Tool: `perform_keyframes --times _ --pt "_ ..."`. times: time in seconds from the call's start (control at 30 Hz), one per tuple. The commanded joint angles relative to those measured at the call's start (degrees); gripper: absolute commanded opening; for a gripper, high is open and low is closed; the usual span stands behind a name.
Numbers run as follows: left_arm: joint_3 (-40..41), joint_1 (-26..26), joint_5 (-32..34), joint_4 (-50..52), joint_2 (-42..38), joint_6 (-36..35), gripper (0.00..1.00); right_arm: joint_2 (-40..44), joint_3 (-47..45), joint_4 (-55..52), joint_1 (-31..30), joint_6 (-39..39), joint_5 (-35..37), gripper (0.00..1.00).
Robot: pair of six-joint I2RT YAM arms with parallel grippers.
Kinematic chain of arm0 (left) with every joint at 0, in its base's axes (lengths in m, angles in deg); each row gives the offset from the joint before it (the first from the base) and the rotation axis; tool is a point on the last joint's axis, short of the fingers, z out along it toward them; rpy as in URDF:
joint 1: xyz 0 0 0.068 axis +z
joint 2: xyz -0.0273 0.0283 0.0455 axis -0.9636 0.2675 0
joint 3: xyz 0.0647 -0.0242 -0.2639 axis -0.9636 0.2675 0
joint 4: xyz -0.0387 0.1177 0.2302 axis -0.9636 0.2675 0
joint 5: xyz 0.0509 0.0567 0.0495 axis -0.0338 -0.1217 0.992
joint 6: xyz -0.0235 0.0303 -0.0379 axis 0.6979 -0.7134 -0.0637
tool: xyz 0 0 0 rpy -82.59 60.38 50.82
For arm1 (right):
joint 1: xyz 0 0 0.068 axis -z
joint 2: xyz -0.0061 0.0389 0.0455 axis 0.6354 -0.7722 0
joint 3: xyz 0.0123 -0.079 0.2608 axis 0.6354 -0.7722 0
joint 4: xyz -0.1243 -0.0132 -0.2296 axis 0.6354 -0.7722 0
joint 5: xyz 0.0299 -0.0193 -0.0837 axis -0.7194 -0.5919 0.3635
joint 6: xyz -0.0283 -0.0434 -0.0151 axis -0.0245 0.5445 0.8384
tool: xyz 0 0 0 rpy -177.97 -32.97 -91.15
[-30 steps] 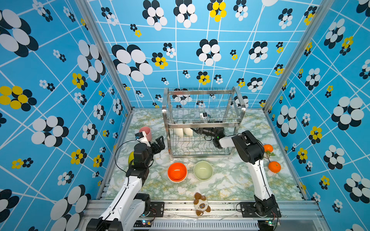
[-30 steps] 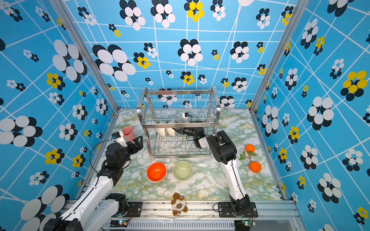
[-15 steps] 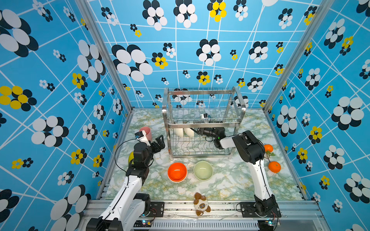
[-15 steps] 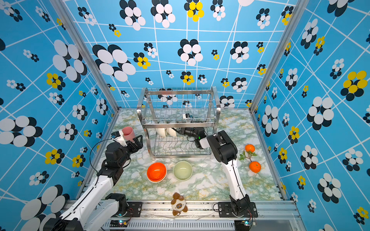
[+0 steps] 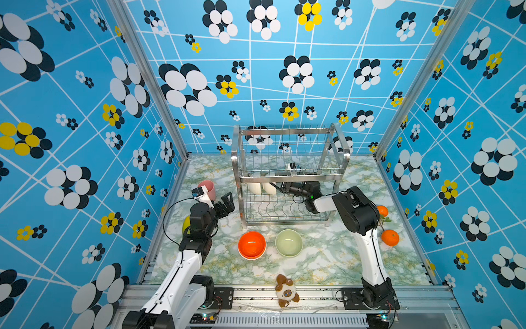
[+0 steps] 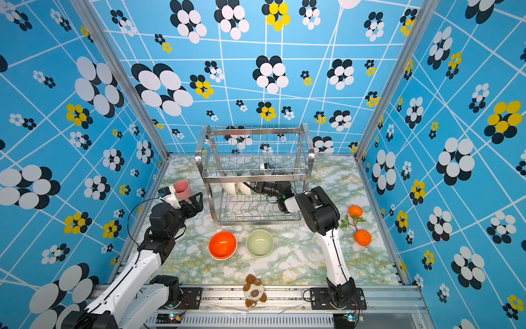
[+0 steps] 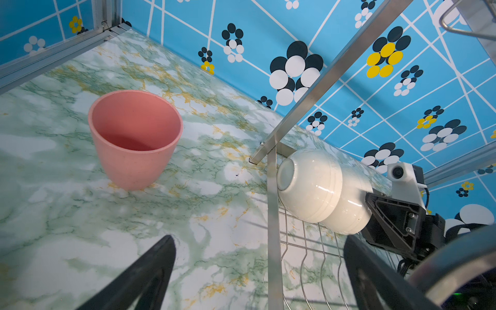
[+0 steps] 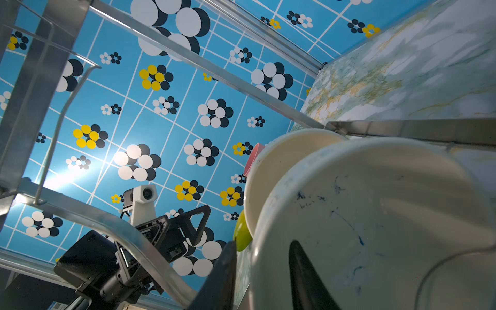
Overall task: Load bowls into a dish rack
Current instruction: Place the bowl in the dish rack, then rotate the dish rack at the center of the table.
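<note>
The dish rack (image 5: 287, 132) stands at the back of the marble table. Two cream bowls (image 5: 254, 187) (image 5: 269, 188) stand on edge at the left end of its lower tier. My right gripper (image 8: 263, 243) reaches in from the right. Its jaws are parted astride the rim of the nearer cream bowl (image 8: 375, 214), with a gap at the outer finger. An orange bowl (image 5: 252, 245) and a sage green bowl (image 5: 288, 242) sit upright in front of the rack. My left gripper (image 5: 227, 199) hangs open and empty by the rack's left front post.
A pink cup (image 5: 207, 188) stands left of the rack, just behind the left gripper. Two oranges with leaves (image 5: 390, 237) lie at the right. A plush toy (image 5: 286, 290) rests on the front rail. A yellow-green fruit (image 5: 186, 225) peeks out behind the left arm.
The right gripper's jaws have parted from the rim of the nearer cream bowl, which stays on edge in the rack. Neither arm has visibly shifted.
</note>
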State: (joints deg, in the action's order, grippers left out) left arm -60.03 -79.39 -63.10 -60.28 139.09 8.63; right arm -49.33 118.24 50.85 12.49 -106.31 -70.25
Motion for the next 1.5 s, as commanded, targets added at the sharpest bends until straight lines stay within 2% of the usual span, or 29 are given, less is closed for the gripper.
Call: perform_keyframes --times 0.0,0.47,0.97,1.47 --pt "-1.52 0.42 0.51 -0.40 -0.99 -0.59 0.99 3.29 -1.54 -0.70 0.93 2.23 1.58 0.38" --pt "-0.83 0.42 0.66 -0.40 -1.85 -0.68 0.99 5.38 -7.25 -0.42 0.90 2.22 8.70 0.41" --pt "-0.46 0.51 0.57 -0.58 -2.23 -0.89 0.99 11.52 -13.23 -0.55 0.90 3.73 14.37 0.44" --pt "-0.09 0.47 0.13 -1.29 -2.32 -0.40 0.99 10.36 -15.61 12.85 0.65 -2.25 20.24 0.44"
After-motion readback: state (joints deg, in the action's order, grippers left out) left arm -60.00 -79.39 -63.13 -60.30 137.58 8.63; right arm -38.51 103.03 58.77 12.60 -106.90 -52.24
